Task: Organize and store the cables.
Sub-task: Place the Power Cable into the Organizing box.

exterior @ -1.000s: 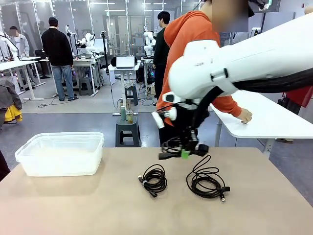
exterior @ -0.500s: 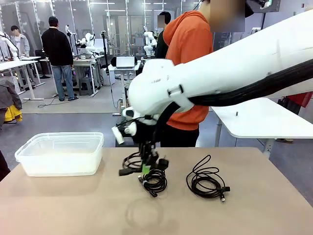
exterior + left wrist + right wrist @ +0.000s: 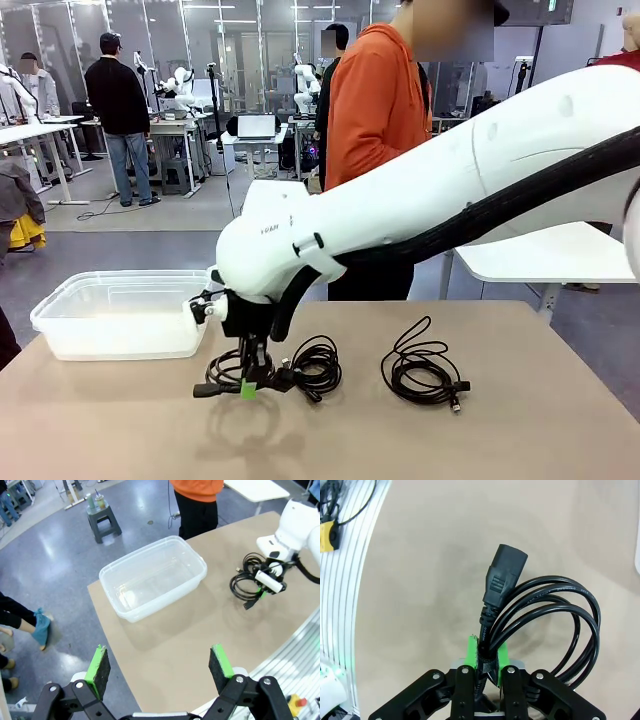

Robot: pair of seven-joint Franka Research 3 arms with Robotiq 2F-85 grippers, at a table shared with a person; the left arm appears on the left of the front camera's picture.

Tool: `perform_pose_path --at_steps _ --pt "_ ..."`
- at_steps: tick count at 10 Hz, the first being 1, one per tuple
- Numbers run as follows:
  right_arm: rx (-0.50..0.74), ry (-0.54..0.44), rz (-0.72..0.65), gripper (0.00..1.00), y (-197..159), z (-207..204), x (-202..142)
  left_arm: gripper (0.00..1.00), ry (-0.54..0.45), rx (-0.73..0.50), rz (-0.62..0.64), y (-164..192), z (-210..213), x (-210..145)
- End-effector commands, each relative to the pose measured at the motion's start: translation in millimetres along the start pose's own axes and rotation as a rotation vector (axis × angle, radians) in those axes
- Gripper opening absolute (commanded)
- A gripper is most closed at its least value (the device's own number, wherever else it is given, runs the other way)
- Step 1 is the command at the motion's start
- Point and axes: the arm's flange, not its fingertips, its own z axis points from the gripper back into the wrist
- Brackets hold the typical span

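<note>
The right gripper (image 3: 247, 386) is reaching in over the table (image 3: 330, 445) and clamping its jaws tight on one cable (image 3: 222, 372) just below its plug (image 3: 501, 577), the green pads squeezing the cord from both sides. This cable is showing as a thick, glossy black power cord with faint print along its jacket. It is wound into a few loose loops that are bulging out to one side of the fingers, while the blocky moulded plug is sticking out past the fingertips. The coil is hanging at the gripper just off the right end of the clear bin (image 3: 120, 318), which is sitting at the far left corner. A second cable (image 3: 318, 366), thinner and coiled, is lying just beside the held one near the middle of the table, and a third cable (image 3: 420, 372) is lying farther toward the right edge. The left gripper (image 3: 160, 666) is hanging high above with its jaws spread wide and nothing between them. A person (image 3: 370, 110) in orange is standing beyond the far edge.
</note>
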Motion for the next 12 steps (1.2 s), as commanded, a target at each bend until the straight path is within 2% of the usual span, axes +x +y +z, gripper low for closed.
perform_pose_path --at_steps 1,3,6,7,11,12 --pt "-0.013 0.026 -0.034 0.0 -1 -15 12 1.0 -0.001 -0.001 -0.01 0 1 0" --pt "0.005 -0.01 -0.056 0.0 -4 -18 7 1.0 -0.001 -0.001 -0.01 0 1 0" --pt "0.011 -0.01 -0.081 0.0 -5 -26 2 1.0 -0.001 -0.001 -0.01 0 1 0" --pt "0.023 -0.013 -0.081 0.32 -5 -25 0 1.0 -0.001 -0.001 -0.01 0 1 0" --pt "0.019 -0.008 -0.069 0.97 -1 -20 -3 1.0 -0.001 -0.001 -0.01 0 1 0" --pt "0.021 -0.011 -0.077 1.0 -2 -15 -8 1.0 -0.001 -0.001 -0.01 0 1 0"
